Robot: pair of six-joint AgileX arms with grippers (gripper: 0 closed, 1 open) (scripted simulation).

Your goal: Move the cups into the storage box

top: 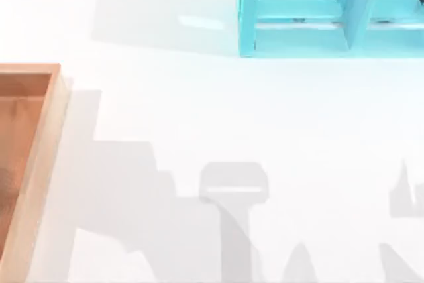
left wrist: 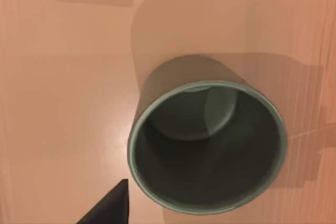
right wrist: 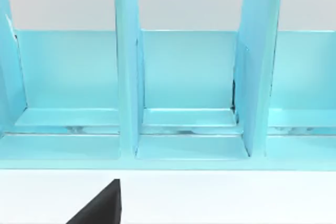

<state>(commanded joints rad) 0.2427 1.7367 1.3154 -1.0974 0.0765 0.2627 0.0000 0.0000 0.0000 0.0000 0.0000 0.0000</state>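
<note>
Olive cup standing in the box; red-brown cup not located.

From the top view's nine o'clock edge, the storage box (top: 58, 107) lies with its light wooden wall running down toward seven o'clock and its orange-brown floor inside. The white table (top: 199, 117) spreads across the middle, crossed by grey shadows toward six o'clock, and the turquoise shelf unit (top: 318, 11) stands at about one o'clock. In the left wrist view the squat green cup (left wrist: 173, 80) stands upright, mouth open, on an orange-brown wooden surface matching the box floor, with one dark fingertip (left wrist: 107, 205) of the left gripper just beside its rim, apart from it; whether that gripper is spread or closed cannot be told. The right wrist view faces the shelf unit's compartments (right wrist: 186, 77) across the table, with one dark fingertip (right wrist: 100, 203) of the right gripper; its spread cannot be told either.
</note>
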